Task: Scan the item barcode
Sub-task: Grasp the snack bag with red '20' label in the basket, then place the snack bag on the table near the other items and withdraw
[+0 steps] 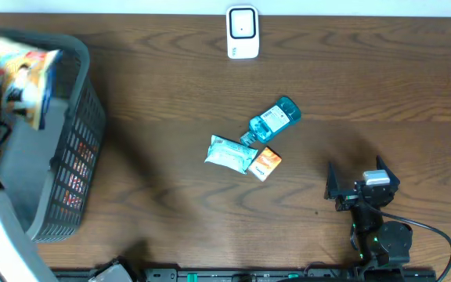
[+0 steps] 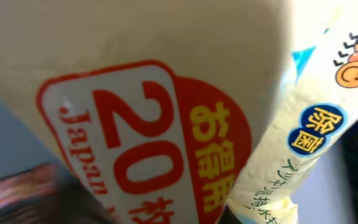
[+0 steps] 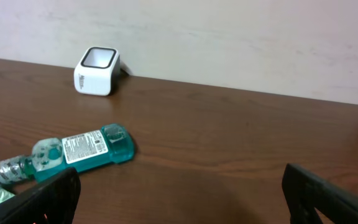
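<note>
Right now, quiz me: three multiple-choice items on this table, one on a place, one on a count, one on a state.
1. The white scanner stands at: A far edge, middle; B near edge, left; C near edge, right.
2. Items lying together mid-table: A one; B three; C five.
3. The right tool is: A shut tight; B open, empty; C out of view.
Answers: 1 A, it sits by the far edge; 2 B, bottle, wipes pack, orange packet; 3 B, fingers spread, nothing between.
</note>
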You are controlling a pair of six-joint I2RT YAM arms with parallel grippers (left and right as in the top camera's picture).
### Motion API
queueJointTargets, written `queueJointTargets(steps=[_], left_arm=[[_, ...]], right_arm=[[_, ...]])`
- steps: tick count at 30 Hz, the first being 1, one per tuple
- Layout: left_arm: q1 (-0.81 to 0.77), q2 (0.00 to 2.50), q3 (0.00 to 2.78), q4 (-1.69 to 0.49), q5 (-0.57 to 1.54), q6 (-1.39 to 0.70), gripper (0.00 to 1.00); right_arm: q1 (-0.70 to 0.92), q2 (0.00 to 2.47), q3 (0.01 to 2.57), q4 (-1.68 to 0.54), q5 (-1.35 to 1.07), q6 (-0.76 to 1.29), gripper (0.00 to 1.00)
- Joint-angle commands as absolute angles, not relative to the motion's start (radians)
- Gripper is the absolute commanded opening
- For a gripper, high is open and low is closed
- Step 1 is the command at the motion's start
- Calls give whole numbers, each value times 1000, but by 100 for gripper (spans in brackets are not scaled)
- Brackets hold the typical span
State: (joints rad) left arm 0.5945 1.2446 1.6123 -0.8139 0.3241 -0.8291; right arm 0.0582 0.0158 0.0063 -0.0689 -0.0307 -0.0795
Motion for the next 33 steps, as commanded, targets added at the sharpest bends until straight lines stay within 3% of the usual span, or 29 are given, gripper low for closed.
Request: queueJointTargets(steps=[1,6,10,13,20,29,33], left_arm=[[402,1125,1623,-735,671,-544,7],[77,1113,1620,-830,615,-276,7],[-205,1198,1568,-904,286,-262,7],[-307,1287,1524,-895,196,-263,7],[-406,1606,1499,-792,197,-367,7],[-427,1898,1498,-794,197,-850,8],[-428,1921,1498,-788,196,-874,7]], right_arm=[[50,14,6,-72,-36,-64,99],[50,14,6,-72,-36,-64,99],[50,14,6,-72,-36,-64,99],[50,14,6,-72,-36,-64,99],[50,14,6,-72,-36,-64,99],[50,14,6,-72,-36,-64,99],[50,14,6,-72,-36,-64,99]])
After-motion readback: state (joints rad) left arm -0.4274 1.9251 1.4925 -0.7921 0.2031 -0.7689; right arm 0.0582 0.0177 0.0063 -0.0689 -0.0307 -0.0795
